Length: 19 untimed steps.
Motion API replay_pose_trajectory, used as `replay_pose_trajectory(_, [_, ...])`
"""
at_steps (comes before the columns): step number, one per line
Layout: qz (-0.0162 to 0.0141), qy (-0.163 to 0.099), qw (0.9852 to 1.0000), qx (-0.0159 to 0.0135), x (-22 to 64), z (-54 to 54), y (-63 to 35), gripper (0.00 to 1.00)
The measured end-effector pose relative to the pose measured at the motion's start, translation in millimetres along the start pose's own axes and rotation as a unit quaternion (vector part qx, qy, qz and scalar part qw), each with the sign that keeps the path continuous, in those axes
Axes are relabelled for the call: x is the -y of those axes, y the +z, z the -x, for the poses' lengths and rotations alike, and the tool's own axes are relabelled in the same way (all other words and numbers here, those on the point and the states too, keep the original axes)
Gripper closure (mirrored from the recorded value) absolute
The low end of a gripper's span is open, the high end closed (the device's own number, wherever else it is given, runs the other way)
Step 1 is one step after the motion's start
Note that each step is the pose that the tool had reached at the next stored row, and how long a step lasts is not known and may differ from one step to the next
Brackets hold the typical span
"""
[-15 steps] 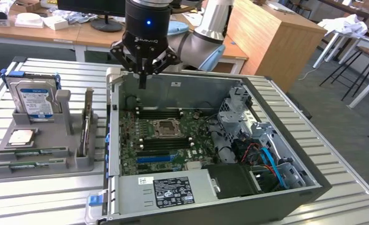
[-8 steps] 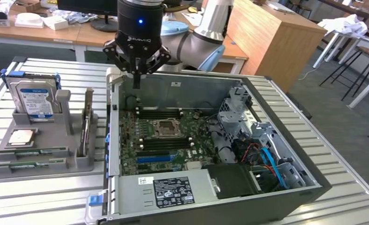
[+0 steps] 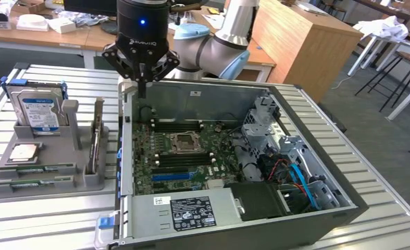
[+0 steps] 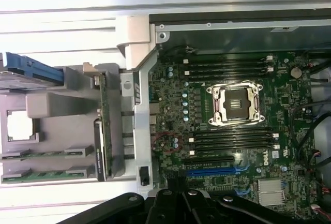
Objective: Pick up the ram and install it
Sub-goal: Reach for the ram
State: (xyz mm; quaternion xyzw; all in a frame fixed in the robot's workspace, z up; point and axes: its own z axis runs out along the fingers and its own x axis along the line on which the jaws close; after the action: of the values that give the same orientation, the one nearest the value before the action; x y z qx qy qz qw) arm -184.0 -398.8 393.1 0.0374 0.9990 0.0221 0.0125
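Ram (image 3: 38, 169): green stick lying flat in grey holder (image 3: 79, 179), exterior view's left. Gripper (image 3: 143, 89): jaws clenched, empty, above computer case (image 3: 316, 219) rear edge, well apart from ram.

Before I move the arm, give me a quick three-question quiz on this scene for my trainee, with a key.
1. True or false: the gripper holds a ram stick.
2. Where does the hard drive stand? A) in the gray tray B) inside the computer case C) in the gripper
3. In the exterior view, on which side of the computer case is the tray?

Key:
1. False. It is shut and holds nothing. A green ram stick lies flat in the tray.
2. A.
3. The exterior view's left.
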Motion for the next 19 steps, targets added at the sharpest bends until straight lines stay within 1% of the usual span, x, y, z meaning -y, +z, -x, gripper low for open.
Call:
replay_pose_trajectory(11, [0.0000,0.000,1.0000,0.0000,1.6,-22.7,-0.5,0.90])
replay_pose_trajectory(14, [0.0000,0.000,1.0000,0.0000,2.6,-35.7,-0.7,0.90])
replay_pose_trajectory(15, [0.0000,0.000,1.0000,0.0000,2.7,-37.9,-0.8,0.90])
replay_pose_trajectory(16, [0.0000,0.000,1.0000,-0.0001,3.1,-42.5,-0.9,0.90])
replay_pose_trajectory(19, [0.0000,0.000,1.0000,0.0000,3.6,-49.7,-1.0,0.90])
